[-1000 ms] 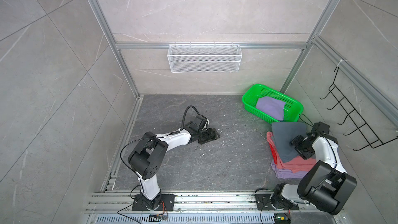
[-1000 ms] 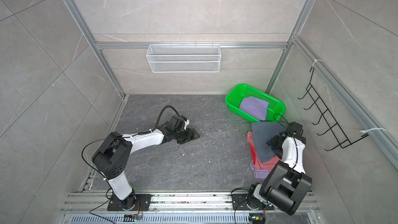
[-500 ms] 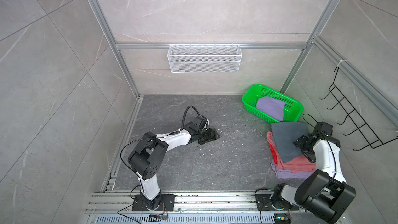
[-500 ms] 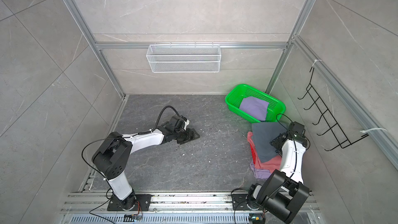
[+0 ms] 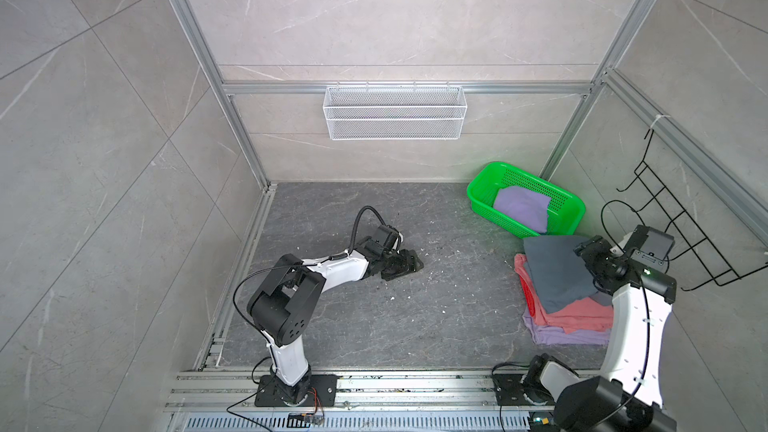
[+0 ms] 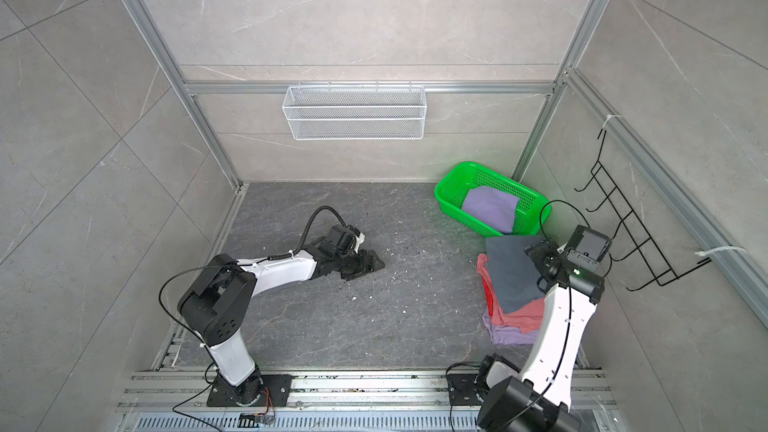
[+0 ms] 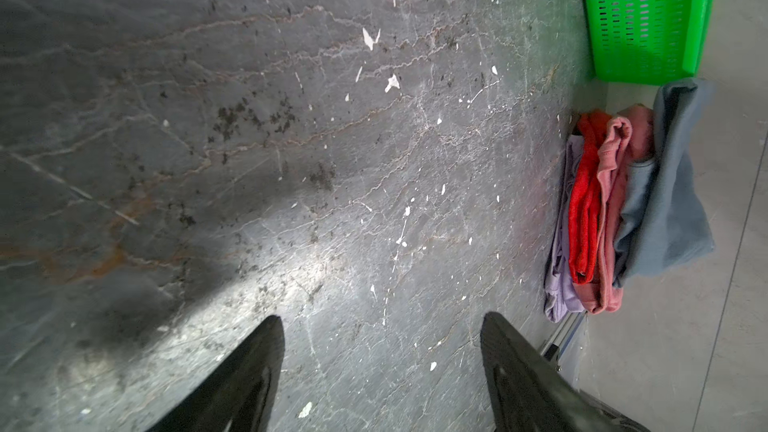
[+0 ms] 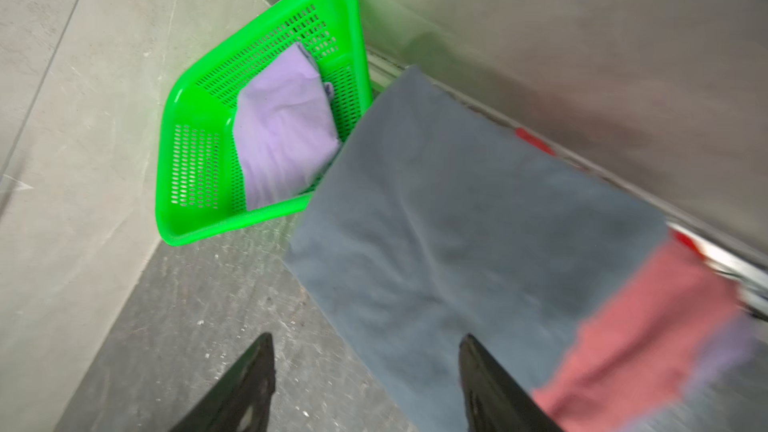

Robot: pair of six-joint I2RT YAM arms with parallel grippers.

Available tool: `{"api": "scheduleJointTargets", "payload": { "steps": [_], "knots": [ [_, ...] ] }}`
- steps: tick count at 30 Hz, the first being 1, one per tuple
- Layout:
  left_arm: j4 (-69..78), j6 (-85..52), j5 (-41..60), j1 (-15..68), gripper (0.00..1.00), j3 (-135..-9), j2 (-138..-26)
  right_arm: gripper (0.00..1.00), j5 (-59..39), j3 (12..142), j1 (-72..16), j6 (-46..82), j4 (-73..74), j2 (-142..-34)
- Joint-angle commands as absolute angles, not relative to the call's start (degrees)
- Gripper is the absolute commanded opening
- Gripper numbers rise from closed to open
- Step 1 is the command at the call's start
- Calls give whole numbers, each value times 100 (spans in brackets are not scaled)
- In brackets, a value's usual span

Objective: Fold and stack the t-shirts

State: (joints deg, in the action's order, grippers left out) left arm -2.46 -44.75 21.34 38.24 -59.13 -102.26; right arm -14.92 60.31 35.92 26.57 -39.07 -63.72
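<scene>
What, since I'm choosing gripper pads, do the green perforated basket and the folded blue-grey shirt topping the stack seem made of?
The green perforated basket looks like moulded plastic, smooth and slightly glossy, with rows of slots in its walls. The folded blue-grey shirt looks like soft matte knit cloth, perhaps cotton: it shows soft creases and a limp, sagging edge.

text: none legible | labels: none | signs: none
</scene>
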Motion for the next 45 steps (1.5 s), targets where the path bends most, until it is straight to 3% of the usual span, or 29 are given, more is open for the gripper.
{"api": "scheduleJointTargets", "payload": {
  "steps": [1,16,22,29,33,40,45],
  "knots": [
    [-92,-4559,2145,3800,77,-5821,-10016,67,-1886,5682,3577,2615,-3222,-6890],
    [-202,-4482,2070,3804,77,-5776,-9966,68,816,3753,3738,2892,-3679,-6519],
    [-158,-4513,2076,3799,77,-5772,-10002,69,254,3836,3782,2822,-3402,-6707],
    [-183,-4509,2030,3805,77,-5806,-10011,71,-333,4832,3786,2611,-4073,-5796],
    [-167,-4518,2021,3804,77,-5838,-10004,72,-1183,5332,3783,2561,-4213,-5691],
    [-205,-4485,2001,3802,77,-5820,-9784,71,-2919,4697,3694,2897,-2937,-6013],
    [-380,-4324,1658,3785,77,-5653,-9281,70,-2927,4320,3454,2446,-3023,-6245]
  ]
}}
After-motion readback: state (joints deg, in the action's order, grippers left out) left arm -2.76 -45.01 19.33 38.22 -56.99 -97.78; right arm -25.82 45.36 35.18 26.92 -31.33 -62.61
